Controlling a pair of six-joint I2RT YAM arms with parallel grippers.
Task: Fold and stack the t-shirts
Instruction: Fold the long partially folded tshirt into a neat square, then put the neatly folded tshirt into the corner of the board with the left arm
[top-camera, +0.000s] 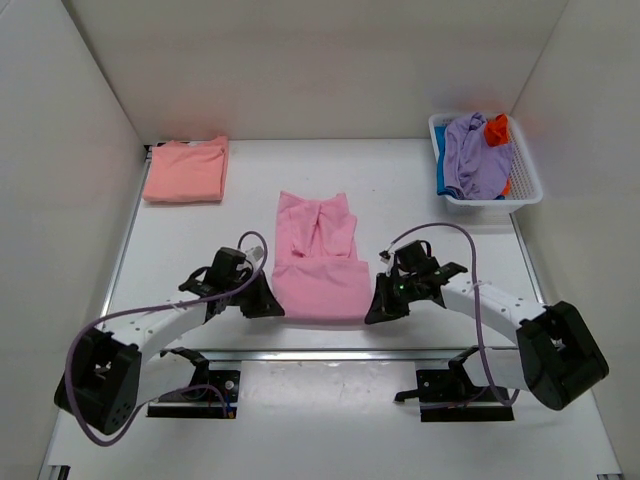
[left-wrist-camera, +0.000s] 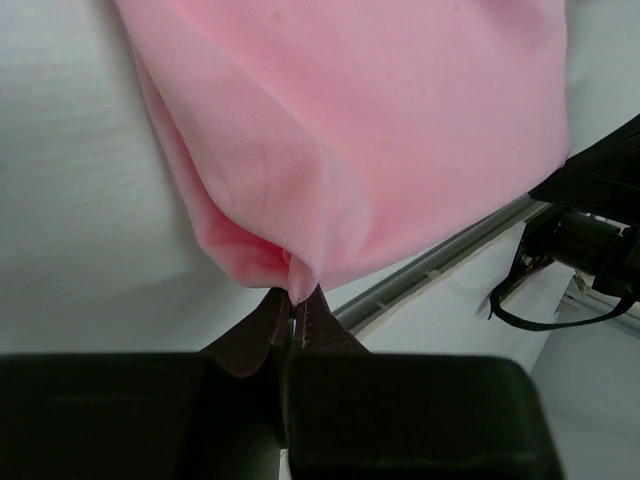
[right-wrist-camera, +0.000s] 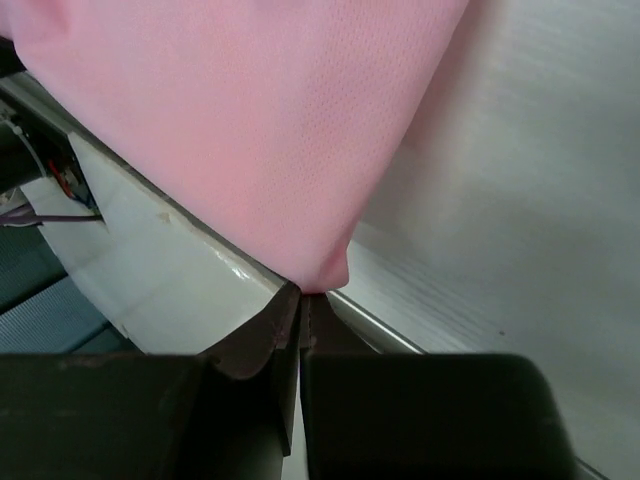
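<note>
Pink shirt (top-camera: 318, 270) lies partly folded on the table (top-camera: 420, 200), spanning the gap between the two grippers. Its near edge is at their fingertips and the rest reaches away from them.

Well beyond the left gripper (left-wrist-camera: 297, 318) and off to its left, a peach shirt (top-camera: 186, 170) lies folded flat. The left gripper's jaws are pressed together on the pink shirt's near left corner, and the cloth bunches just past the tips.

Across the shirt's width, the right gripper (right-wrist-camera: 302, 305) pinches the near right corner, which sits short of the table's near edge.

Well beyond the right gripper and off to its right, a white basket (top-camera: 527, 190) holds three shirts. A lavender shirt (top-camera: 470, 150) is on top, an orange shirt (top-camera: 497, 128) lies toward the far side, and a blue shirt (top-camera: 441, 178) shows at the left side.
</note>
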